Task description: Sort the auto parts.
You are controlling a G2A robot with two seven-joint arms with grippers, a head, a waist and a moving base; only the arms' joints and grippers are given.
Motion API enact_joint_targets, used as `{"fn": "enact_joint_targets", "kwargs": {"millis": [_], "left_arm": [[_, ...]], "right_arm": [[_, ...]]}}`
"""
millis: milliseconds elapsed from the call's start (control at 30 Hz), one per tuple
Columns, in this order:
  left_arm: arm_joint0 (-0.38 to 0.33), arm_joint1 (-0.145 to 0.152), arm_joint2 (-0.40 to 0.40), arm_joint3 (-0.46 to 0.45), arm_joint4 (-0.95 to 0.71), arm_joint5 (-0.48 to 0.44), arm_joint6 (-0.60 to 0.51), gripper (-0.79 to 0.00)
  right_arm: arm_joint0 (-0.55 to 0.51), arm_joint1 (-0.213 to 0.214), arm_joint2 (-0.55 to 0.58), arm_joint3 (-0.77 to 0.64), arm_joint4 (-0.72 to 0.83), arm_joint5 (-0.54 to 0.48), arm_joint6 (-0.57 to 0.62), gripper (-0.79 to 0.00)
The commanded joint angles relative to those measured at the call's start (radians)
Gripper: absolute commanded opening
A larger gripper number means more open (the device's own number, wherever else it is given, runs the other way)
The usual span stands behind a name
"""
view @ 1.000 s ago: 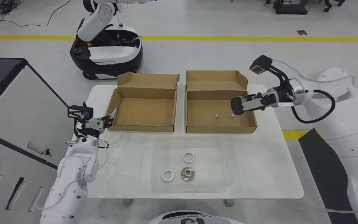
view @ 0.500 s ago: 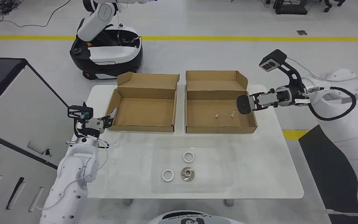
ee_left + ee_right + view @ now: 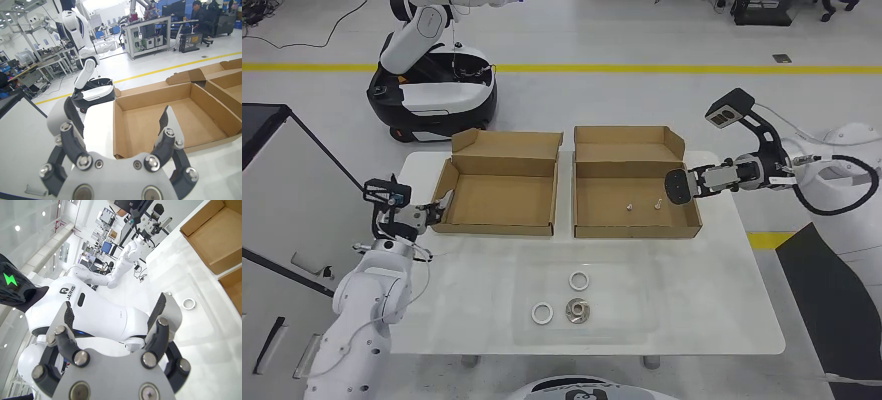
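Fingers spread and empty, the left gripper [image 3: 117,106] sits at the worktop's [image 3: 722,300] left edge beside the left cardboard box [image 3: 497,200], and the right gripper [image 3: 674,187], equally released, hangs at the right box's [image 3: 614,222] right wall. Two small screws [image 3: 629,208] lie inside that box. Two white rings [image 3: 580,281] and a grey metal fitting [image 3: 578,312] rest near the front edge.

white table [image 3: 722,300] | left box [image 3: 500,200] | right box [image 3: 612,195] | two rings [image 3: 580,281] [image 3: 542,314] | metal part [image 3: 578,312]

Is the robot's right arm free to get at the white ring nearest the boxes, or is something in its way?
Probably yes. The right gripper is open and empty at the right box's edge, and the white ring lies on bare table with nothing standing between them.
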Motion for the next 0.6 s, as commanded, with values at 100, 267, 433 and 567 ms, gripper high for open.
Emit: {"fn": "enact_joint_targets", "kwargs": {"millis": [100,267,433,567], "left_arm": [[0.005,0.008,-0.037,-0.114,-0.046,-0.111,-0.185,0.000],[0.016,0.010,-0.043,-0.172,-0.102,-0.163,-0.279,0.000],[0.016,0.010,-0.043,-0.172,-0.102,-0.163,-0.279,0.000],[0.016,0.010,-0.043,-0.172,-0.102,-0.163,-0.279,0.000]], "right_arm": [[0.000,0.000,0.000,0.000,0.000,0.000,0.000,0.000],[0.000,0.000,0.000,0.000,0.000,0.000,0.000,0.000],[0.000,0.000,0.000,0.000,0.000,0.000,0.000,0.000],[0.000,0.000,0.000,0.000,0.000,0.000,0.000,0.000]]}}
